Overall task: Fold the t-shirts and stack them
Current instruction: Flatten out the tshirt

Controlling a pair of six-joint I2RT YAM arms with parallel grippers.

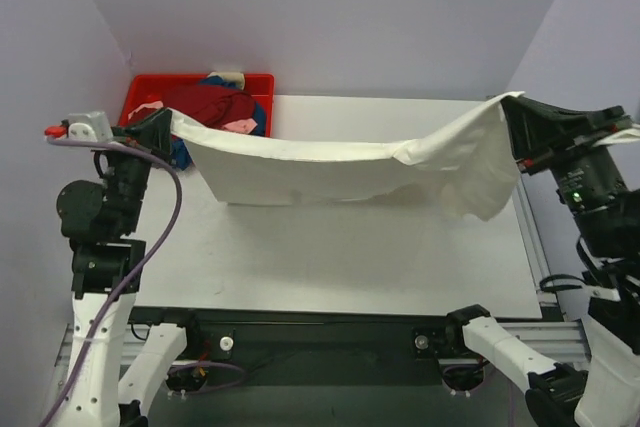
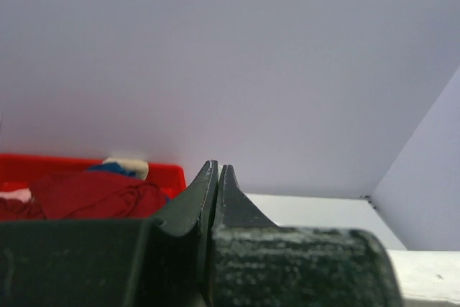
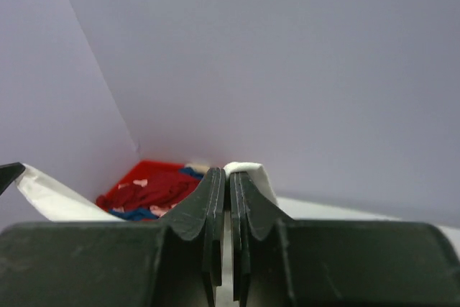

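The table [image 1: 330, 267] is bare from its centre down to the 6 o'clock edge, while the back wall [image 1: 330, 17] stands close along 12 o'clock. A red tray [image 1: 142, 89] fills the 10 o'clock corner and holds the dark red t-shirt [image 1: 205, 102], with blue [image 1: 260, 117] and pale pink [image 1: 243, 125] cloth beside it. The cream-white t-shirt [image 1: 330, 172] spans from 9 to 3 o'clock, sagging at its middle, its lower hem near or on the tabletop. The left gripper [image 1: 163, 127], fingers pressed together, pinches its 9 o'clock end just beside the tray. The right gripper [image 1: 512, 117] pinches the 3 o'clock end at the table's right edge, where loose cloth hangs below it.
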